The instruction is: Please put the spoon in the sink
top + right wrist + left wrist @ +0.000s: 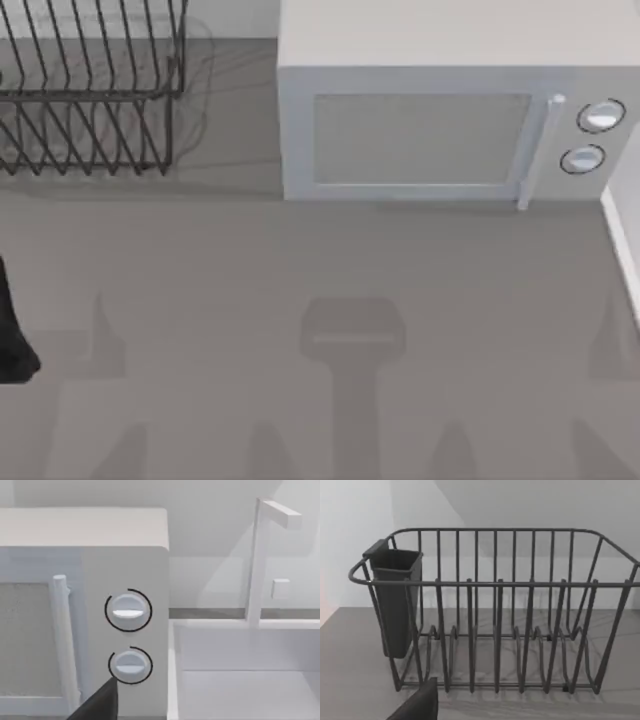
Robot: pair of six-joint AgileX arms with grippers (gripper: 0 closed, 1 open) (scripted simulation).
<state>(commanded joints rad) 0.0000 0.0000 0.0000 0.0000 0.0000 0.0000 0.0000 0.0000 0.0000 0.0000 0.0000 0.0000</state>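
The spoon is out of view. The white sink (250, 645) lies just right of the microwave, with a tall white faucet (260, 560) behind its basin. Its rim (624, 250) runs along the top view's right edge. A dark part of my right gripper (97, 702) points towards the microwave's knobs and the sink. A dark part of my left gripper (417, 705) faces the wire dish rack. My left arm (12, 335) is a black shape at the table's left edge.
A dark wire dish rack (90, 90) stands at the back left, with a dark utensil cup (395, 600) hung on one end. A white microwave (430, 120), door shut, with two round knobs (128, 611), fills the back middle and right. The grey tabletop (330, 300) spreads in front.
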